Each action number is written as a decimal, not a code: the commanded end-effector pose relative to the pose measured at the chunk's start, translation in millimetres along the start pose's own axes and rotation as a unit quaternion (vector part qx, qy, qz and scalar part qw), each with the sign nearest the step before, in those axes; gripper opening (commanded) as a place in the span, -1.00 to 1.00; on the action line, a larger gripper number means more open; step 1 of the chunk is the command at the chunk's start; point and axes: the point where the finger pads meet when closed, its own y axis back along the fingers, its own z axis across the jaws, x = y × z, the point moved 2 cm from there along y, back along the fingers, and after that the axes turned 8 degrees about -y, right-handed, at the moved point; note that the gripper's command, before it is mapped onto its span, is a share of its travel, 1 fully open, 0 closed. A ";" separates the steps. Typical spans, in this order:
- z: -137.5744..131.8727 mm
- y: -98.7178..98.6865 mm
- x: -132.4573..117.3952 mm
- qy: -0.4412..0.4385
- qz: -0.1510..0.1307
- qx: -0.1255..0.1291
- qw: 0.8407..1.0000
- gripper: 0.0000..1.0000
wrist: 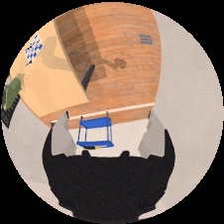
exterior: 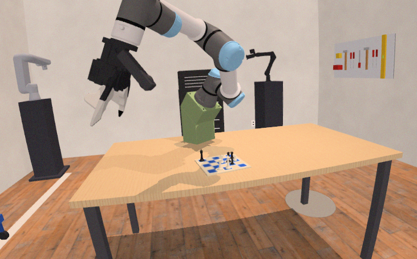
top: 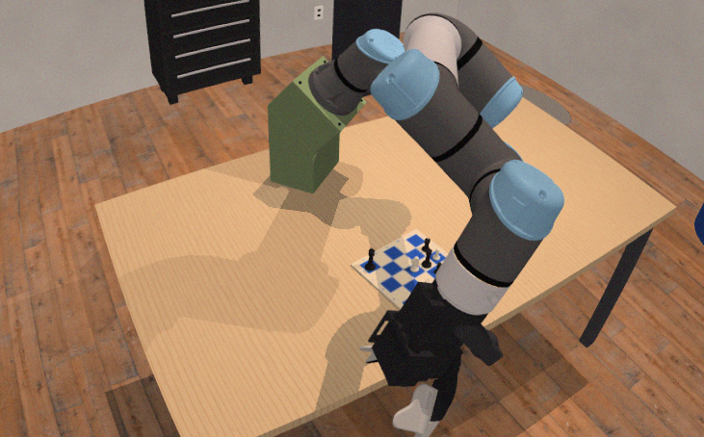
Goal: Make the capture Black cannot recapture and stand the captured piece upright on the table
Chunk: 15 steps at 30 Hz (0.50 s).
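Note:
The blue-and-white chessboard (top: 390, 283) (exterior: 211, 171) (wrist: 35, 48) lies on the table. A tall black piece (top: 371, 262) (exterior: 201, 156) stands alone near one corner. Another tall black piece (top: 427, 259) (exterior: 232, 158) stands in a cluster, with a smaller black piece (top: 427, 244) behind it in the top view. A small white piece (top: 414, 265) stands beside them, and a taller white piece (exterior: 228, 163) is near the front edge. The arm hides part of the board in the top view. Exact squares cannot be read. My gripper (exterior: 106, 119) (wrist: 107, 111) is open and empty, high up and away from the board.
The green arm base (top: 304, 143) (exterior: 198, 128) stands on the table (top: 191, 227) (exterior: 300, 144) behind the board. A blue cart (wrist: 95, 124) stands on the floor beyond the table. Dark pedestals (exterior: 40, 138) (exterior: 268, 102) with small arms stand farther back.

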 end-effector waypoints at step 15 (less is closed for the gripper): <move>-79.2 -70.9 120.8 0.243 0.049 0.153 0.957 1.00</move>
